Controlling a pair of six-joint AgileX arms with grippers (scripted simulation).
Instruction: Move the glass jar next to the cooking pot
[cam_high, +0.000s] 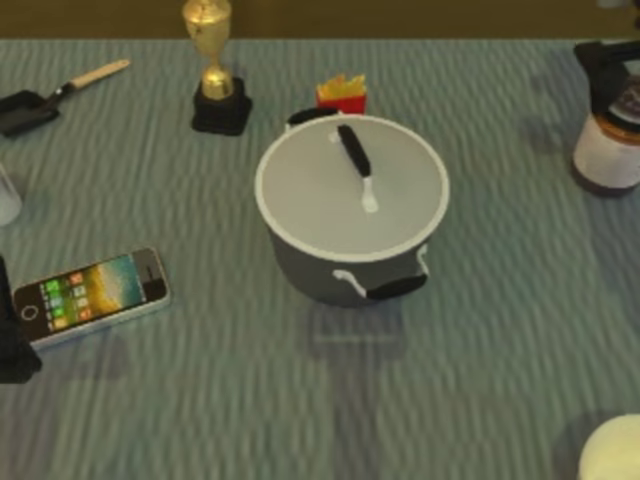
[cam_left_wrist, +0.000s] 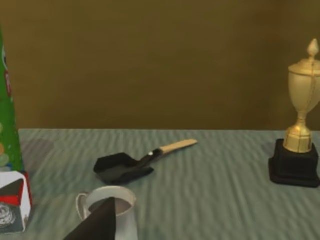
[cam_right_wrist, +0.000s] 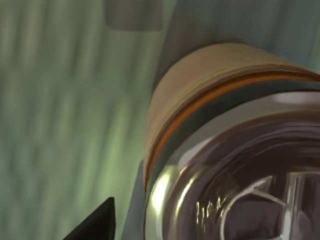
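Right pincer (cam_high: 612, 62) over the jar (cam_high: 606, 150) at the far right edge of the tabletop (cam_high: 500, 360), dark body hanging just above the jar's lid. In the right wrist view, jar's shiny dark lid (cam_right_wrist: 250, 190) seen from very close, orange-brown band (cam_right_wrist: 200, 100) under it, one dark fingertip (cam_right_wrist: 97, 222) beside the jar; whether closed on the jar or only around it, could not tell. Jar upright on the tabletop, white label facing the camera, well apart from the pot (cam_high: 352, 210).

Pot near the middle of the tabletop, pale lid on, black bar handle (cam_high: 352, 148) across the top, a black side handle (cam_high: 395, 288) toward the near side. Small red box of fries (cam_high: 341, 95) just behind the pot. Gold trophy (cam_high: 217, 70) on a black base farther left, dustpan (cam_high: 40, 100) with a wooden handle near the far left corner. Phone (cam_high: 92, 292) lying flat, screen up, left of the pot. Pale round object (cam_high: 615, 450) at the near right corner.

Left pincer (cam_left_wrist: 97, 225) parked at the left edge, by a white mug (cam_left_wrist: 110, 210); fingers' gap could not be told.
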